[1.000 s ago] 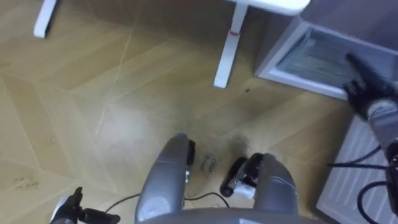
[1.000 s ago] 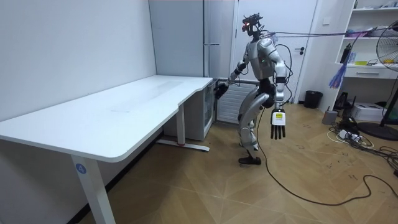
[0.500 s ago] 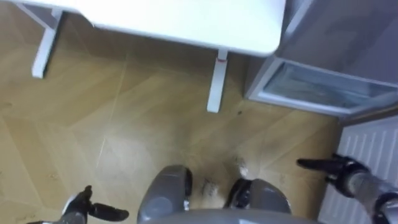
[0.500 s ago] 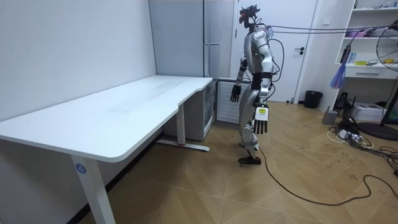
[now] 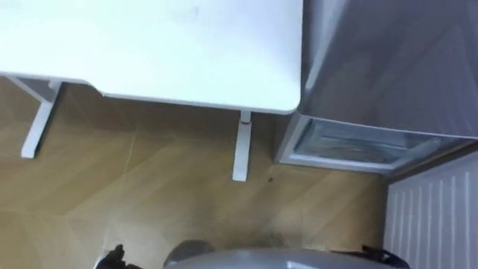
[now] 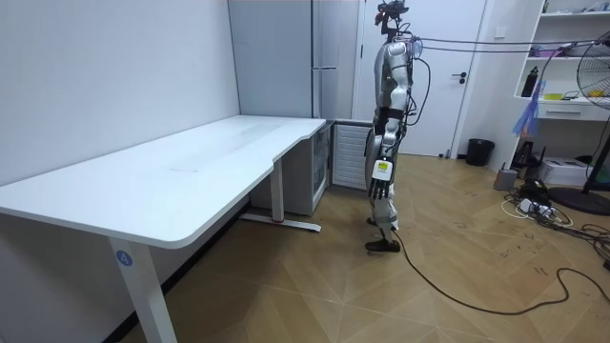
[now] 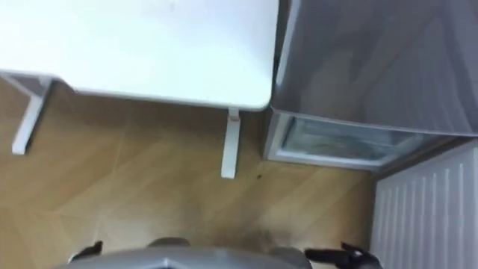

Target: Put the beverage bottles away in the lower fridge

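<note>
Hanging at the robot's side, the left hand [image 6: 380, 183] had loose, empty fingers. The worktop [image 5: 187, 52] ended beside the grey fridge [image 5: 388, 60], whose lower compartment [image 5: 351, 142] sat just right of the worktop's leg [image 5: 240, 149]. Beyond stood a ribbed white panel [image 5: 433, 217]. The right hand [image 7: 351, 256] looked straight-fingered and empty. Where the drinks were could not be told.

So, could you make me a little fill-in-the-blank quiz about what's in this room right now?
1. The robot stands on a ___ floor.
2. The desk beside the fridge has a ___ top.
3. The fridge's lower door stands ___.
4. The left hand and the right hand hang at its sides and hold ___.

Missing words: wooden; white; open; nothing.
</note>
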